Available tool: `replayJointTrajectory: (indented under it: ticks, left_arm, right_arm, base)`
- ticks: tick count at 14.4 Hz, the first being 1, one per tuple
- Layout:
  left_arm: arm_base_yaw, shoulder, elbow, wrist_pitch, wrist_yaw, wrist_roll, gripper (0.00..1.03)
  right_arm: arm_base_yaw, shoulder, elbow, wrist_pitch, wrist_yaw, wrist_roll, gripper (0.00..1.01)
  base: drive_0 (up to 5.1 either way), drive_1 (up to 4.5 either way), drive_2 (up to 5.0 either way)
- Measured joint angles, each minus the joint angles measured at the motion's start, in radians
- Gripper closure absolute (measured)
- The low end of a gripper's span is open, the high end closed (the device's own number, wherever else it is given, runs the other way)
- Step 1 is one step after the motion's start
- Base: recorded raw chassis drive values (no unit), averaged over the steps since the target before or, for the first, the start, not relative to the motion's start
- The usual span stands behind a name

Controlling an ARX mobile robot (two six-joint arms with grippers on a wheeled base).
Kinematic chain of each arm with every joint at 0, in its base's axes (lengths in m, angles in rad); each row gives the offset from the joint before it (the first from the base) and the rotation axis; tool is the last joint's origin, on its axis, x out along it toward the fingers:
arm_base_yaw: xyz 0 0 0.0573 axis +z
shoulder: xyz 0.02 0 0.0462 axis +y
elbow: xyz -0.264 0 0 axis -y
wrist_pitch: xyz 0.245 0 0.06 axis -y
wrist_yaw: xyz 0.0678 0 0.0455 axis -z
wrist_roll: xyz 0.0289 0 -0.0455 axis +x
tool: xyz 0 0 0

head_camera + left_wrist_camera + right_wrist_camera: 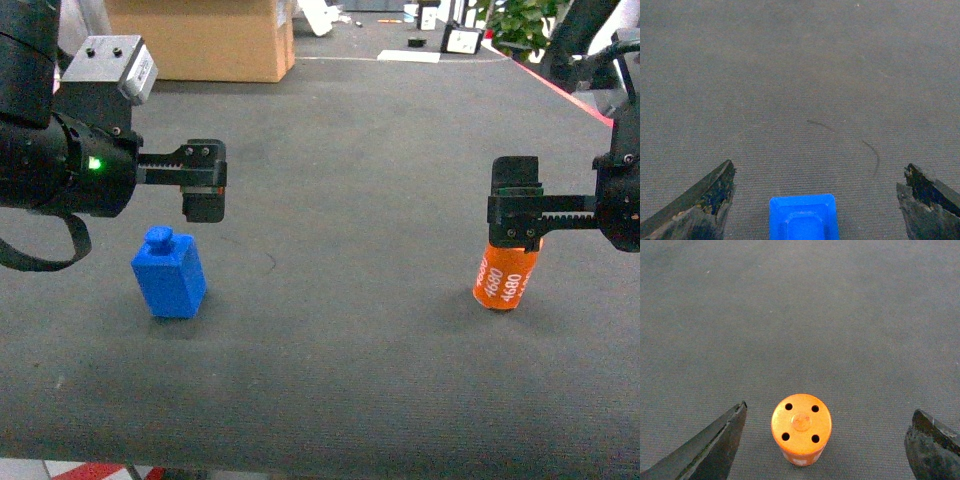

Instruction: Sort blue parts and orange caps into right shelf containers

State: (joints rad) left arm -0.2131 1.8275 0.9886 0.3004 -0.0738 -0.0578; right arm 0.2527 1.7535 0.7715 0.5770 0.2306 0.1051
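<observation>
One upright orange cap [801, 427], four-holed top, white printing.

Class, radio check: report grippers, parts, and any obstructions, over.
Left gripper open above blue part. Right gripper open over upright orange cap. Nothing between the fingers but the parts. Over.

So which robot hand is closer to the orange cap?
The right one. The right gripper hangs over the orange cap, open fingers either side of it. The left gripper is far across the mat, above the blue part.
</observation>
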Motion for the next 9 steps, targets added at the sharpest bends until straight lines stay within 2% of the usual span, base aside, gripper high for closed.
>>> replayJointTrajectory:
  ticks: [9]
  left_arm:
    - [-0.002, 0.090, 0.045, -0.042, 0.019, -0.006, 0.05]
  right_arm:
    - [-0.026, 0.209, 0.141, -0.010, -0.015, 0.036, 0.03]
  base:
    - [0.0, 0.00, 0.0]
